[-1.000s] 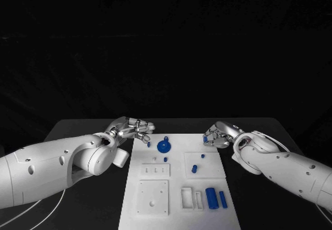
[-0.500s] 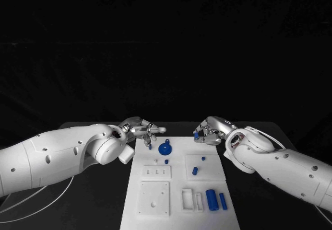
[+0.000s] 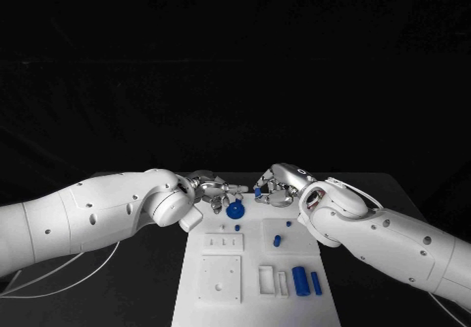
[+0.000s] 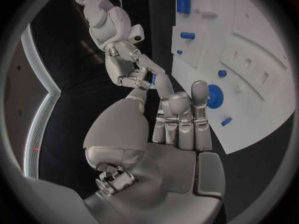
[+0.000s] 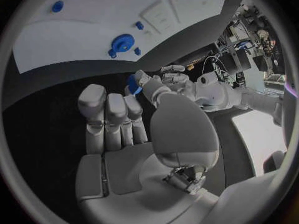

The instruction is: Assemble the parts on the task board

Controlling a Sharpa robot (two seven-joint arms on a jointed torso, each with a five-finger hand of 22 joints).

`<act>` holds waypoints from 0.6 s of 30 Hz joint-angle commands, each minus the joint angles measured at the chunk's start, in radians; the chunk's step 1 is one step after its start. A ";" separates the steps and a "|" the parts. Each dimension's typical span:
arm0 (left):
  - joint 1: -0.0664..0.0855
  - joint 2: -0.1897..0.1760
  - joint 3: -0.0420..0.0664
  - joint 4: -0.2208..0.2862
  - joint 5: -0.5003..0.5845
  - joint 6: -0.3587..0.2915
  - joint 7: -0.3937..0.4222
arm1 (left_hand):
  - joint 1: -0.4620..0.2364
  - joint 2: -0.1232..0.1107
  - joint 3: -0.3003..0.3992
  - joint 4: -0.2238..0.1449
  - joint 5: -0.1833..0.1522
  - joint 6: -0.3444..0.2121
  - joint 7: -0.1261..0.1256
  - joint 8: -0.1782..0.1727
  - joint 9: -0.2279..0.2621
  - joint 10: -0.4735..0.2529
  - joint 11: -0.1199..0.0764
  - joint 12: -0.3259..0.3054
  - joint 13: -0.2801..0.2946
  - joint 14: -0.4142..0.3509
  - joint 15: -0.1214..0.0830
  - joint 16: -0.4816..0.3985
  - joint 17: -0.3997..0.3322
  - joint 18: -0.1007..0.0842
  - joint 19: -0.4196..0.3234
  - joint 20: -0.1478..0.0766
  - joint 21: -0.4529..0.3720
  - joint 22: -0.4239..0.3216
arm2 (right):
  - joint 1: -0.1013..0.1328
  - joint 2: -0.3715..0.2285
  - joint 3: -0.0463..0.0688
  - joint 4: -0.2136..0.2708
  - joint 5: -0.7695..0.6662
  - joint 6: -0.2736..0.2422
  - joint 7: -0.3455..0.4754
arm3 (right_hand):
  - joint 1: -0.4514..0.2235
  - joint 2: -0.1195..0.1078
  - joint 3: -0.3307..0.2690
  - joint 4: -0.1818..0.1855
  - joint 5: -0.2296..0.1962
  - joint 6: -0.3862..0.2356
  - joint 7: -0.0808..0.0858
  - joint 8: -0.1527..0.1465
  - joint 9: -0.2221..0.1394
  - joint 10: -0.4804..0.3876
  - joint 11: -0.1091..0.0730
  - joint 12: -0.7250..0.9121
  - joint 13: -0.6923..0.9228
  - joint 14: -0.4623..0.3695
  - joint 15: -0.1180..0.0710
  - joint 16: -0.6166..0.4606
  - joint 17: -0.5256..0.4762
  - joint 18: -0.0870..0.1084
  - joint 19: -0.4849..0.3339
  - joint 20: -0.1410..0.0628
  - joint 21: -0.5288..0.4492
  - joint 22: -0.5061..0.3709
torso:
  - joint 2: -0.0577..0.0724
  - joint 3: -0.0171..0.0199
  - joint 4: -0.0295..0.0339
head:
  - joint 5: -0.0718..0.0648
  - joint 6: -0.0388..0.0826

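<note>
The white task board (image 3: 250, 303) lies in the middle of the black table. My right hand (image 3: 277, 187) hovers over the board's far edge and pinches a small blue part (image 3: 258, 193) between thumb and finger; the part also shows in the left wrist view (image 4: 153, 78) and the right wrist view (image 5: 132, 82). My left hand (image 3: 212, 187) floats just opposite, its fingers (image 4: 181, 115) stretched towards that part with nothing in them. I cannot tell whether they touch the part. A blue gear (image 3: 235, 209) sits on the board below both hands.
Small blue pegs (image 3: 277, 239) stand in the board's middle plates, and two blue cylinders (image 3: 300, 281) lie near its right front corner. White recessed plates (image 3: 218, 278) take up the board's left side. Bare black table (image 3: 393, 197) lies on either side.
Both hands have moved inward over the board's far end and now nearly meet. The right hand carried the small blue part to the left.
</note>
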 commanded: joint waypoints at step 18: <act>0.002 0.035 0.000 -0.004 -0.113 -0.050 -0.126 | 0.000 -0.093 0.026 0.108 0.040 0.001 -0.028 0.003 0.468 0.039 -0.015 -0.028 0.106 -0.019 -0.004 0.036 -0.010 -0.008 -0.006 -0.007 -0.001 0.025 | 0.000 0.030 -0.017 0.018 -0.044 0.055 -0.017 | 0.008 -0.001 0.003 -0.001 0.006 0.005 -0.004 0.003 0.002 0.005 -0.004 0.000 0.001 0.005 -0.004 0.006 0.002 -0.013 0.004 -0.005 0.008 0.106 | 0.002 -0.0006 -0.0016 | 0.000 -0.007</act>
